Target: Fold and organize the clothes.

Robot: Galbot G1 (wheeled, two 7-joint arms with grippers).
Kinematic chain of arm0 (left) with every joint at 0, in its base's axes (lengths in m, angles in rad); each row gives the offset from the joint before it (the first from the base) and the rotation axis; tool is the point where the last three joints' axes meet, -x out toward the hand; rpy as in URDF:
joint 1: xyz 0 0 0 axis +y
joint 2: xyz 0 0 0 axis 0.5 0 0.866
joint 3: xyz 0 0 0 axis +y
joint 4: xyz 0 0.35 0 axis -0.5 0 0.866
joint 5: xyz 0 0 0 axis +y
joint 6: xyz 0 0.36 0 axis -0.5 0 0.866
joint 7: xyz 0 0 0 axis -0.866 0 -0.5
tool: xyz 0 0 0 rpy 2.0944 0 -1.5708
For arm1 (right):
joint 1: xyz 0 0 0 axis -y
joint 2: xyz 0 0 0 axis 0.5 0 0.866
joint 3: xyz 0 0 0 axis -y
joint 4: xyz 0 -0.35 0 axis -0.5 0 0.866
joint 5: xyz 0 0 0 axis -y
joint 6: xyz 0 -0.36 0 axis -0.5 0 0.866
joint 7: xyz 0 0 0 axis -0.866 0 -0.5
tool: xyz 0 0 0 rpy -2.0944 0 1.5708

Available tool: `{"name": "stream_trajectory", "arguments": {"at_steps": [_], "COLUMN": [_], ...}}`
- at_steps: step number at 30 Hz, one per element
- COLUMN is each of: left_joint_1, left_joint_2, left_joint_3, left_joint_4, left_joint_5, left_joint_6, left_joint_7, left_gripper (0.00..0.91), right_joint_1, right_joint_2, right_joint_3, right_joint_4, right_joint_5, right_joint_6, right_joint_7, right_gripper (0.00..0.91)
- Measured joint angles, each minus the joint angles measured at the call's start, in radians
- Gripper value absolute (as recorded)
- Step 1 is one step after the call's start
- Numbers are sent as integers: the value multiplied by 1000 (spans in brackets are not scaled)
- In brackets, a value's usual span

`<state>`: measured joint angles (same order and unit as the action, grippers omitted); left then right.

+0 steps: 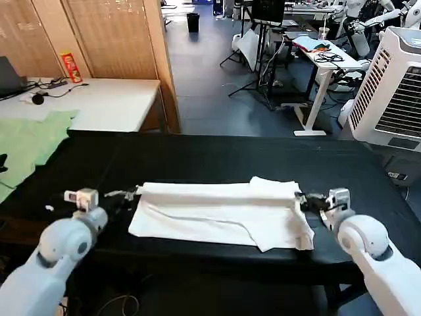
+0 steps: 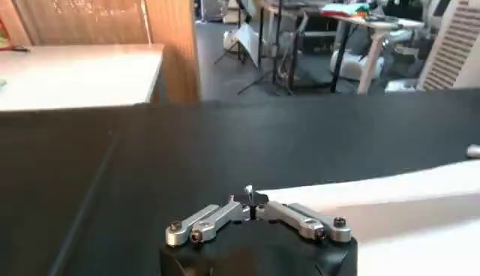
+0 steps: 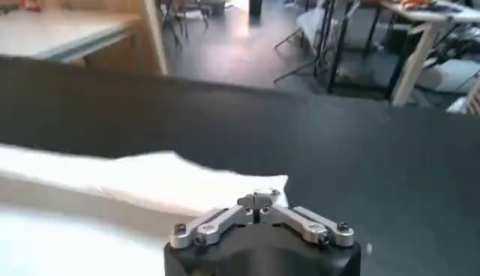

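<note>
On the black table (image 1: 197, 158), the white T-shirt (image 1: 217, 214) is lying partly folded, its far edge doubled over toward the middle.

Left gripper (image 1: 128, 193) is sitting at the T-shirt's left end, fingers closed, pinching the folded far corner. Right gripper (image 1: 304, 198) is sitting at the T-shirt's right end, fingers closed, clamping that far corner. A light green cloth (image 1: 29, 141) is lying well left of the T-shirt.
</note>
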<state>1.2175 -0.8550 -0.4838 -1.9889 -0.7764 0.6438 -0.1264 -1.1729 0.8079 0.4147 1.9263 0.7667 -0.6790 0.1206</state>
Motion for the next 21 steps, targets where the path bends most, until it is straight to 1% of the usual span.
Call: {"name": "stream_trajectory", "arguments": {"at_steps": [4,6,7,8,11,15,18,21], "left_joint_1": [64,86,95,102,115,134,129,96], "left_joint_2": [-12,-18,-23,-26,-34,-34,-32,-41], "left_joint_3": [-20,-22,-22,-23,-24,-37,-57,-72], "left_joint_4": [-33,-39,-40,-42,-52,-73,-83,-71], "left_joint_5": [19,33,42,51,72,65,47,-10], "left_joint_6": [3,10,16,20,31,51,48,25], "left_joint_7": [-1,-1,-1,0,-2,-14,-22,-63], "left_gripper": [39,39,146,878,878,878,878,878], "right_joint_1": [-42,-57,-66,-74,-107,-148,-146,-105], "right_joint_2": [0,3,4,4,6,5,12,35], "right_joint_3": [6,15,20,26,56,117,157,158], "right_joint_4": [25,38,46,53,81,125,130,106], "right_joint_5": [-1,3,6,7,9,34,49,40], "right_joint_6": [-12,-28,-35,-40,-53,-50,-25,24], "right_joint_7": [6,10,16,23,32,33,37,61], "right_gripper": [0,0,68,878,878,878,878,878]}}
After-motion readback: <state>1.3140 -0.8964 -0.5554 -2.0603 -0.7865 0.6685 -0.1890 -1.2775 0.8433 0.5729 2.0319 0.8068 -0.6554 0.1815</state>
